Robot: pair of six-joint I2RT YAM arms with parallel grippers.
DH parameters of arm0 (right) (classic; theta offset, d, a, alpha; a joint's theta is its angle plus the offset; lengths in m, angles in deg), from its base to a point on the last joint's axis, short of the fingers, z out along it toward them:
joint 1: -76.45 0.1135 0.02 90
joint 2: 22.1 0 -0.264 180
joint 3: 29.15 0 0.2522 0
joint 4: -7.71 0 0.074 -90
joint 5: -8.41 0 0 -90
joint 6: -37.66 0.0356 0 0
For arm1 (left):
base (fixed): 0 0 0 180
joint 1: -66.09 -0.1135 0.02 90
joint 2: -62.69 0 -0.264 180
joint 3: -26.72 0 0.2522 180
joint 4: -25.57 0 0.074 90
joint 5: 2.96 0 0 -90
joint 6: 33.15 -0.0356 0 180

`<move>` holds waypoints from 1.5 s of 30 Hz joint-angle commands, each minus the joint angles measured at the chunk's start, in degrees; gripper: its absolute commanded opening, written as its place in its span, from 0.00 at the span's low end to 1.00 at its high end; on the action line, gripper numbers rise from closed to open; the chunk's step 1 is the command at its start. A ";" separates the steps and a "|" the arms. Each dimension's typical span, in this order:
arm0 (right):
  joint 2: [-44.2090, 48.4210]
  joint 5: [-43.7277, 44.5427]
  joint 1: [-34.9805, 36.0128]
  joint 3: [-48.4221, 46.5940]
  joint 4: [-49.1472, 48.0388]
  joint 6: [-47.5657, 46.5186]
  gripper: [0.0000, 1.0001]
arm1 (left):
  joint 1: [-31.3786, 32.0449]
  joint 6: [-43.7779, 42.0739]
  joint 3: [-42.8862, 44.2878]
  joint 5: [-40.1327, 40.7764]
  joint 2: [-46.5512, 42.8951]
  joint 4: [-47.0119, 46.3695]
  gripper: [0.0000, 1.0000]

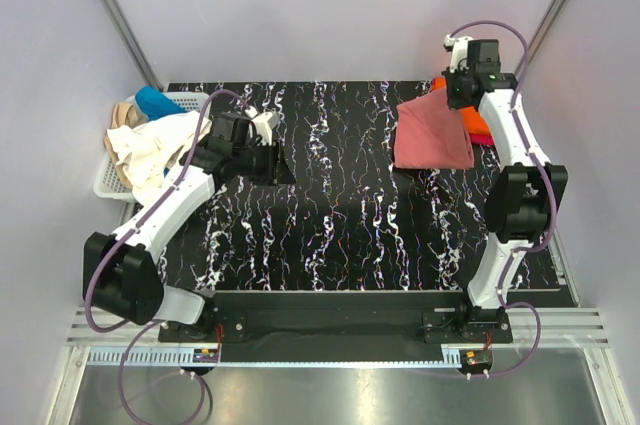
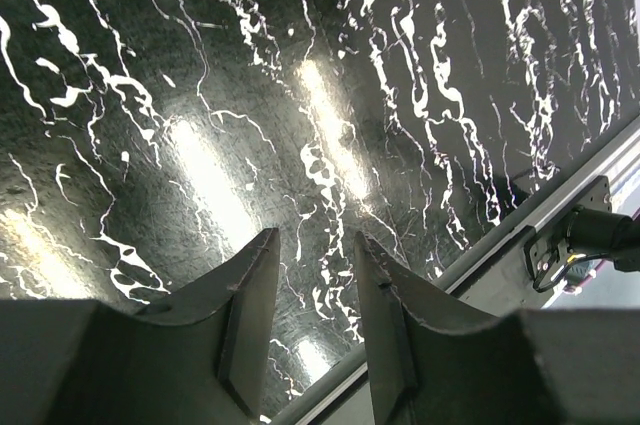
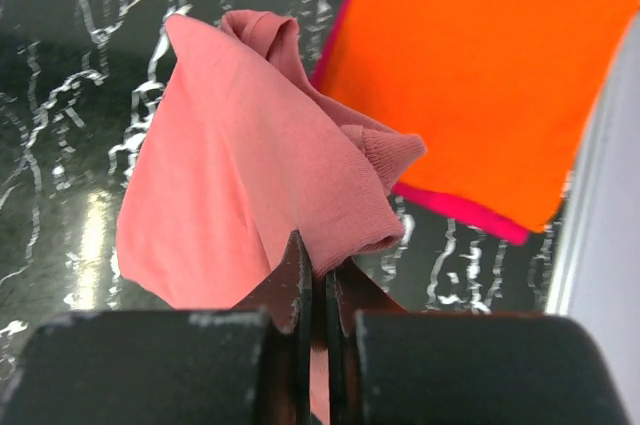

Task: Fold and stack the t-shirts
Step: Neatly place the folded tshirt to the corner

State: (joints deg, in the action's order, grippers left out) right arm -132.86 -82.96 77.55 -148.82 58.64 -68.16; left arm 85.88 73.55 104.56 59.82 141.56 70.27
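cloth bunched in the closed right gripper (image 3: pixel 320 270) could drag the salmon-pink tee (image 3: pixel 230 185) open or the orange tee (image 3: pixel 480 65) askew.

magenta tee (image 3: pixel 465 211) mostly under orange tee (image 3: pixel 480 65), blue tee (image 1: pixel 155 102) half buried

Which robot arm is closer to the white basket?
Left. The left pincer is just beside the basket. The right pincer is far across the table, pinching the pink shirt.
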 commanded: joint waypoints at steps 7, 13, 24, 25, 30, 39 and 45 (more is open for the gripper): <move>-0.86 -5.38 -7.60 -9.66 -1.57 -3.34 0.00 | 0.07 -1.33 0.96 -1.08 3.13 -0.18 0.41; -7.09 -9.79 -10.24 -15.89 -2.80 -5.37 0.00 | -0.02 -1.42 1.58 -1.16 4.62 0.35 0.41; -13.16 -19.98 -13.85 -25.65 -2.98 1.04 0.00 | -0.19 -2.21 2.20 0.42 5.68 1.49 0.40; -13.43 -21.82 -13.93 -26.19 -2.89 1.48 0.00 | -0.19 -2.29 2.20 0.59 5.77 1.41 0.40; -10.97 -26.58 -13.85 -23.83 -2.98 3.77 0.00 | -0.28 -2.21 2.20 0.59 5.77 1.49 0.40; -7.36 -29.74 -13.85 -24.25 -3.33 5.96 0.00 | -0.37 -2.12 2.20 0.50 5.33 1.58 0.40; -7.45 -31.07 -13.94 -26.45 -3.24 8.78 0.00 | -0.54 -2.30 2.11 1.47 4.28 1.58 0.40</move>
State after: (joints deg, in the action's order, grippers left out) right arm -144.77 -111.57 63.43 -171.28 58.62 -61.99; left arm 85.75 72.07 104.63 60.45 147.29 72.70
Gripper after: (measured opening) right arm 0.029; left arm 0.402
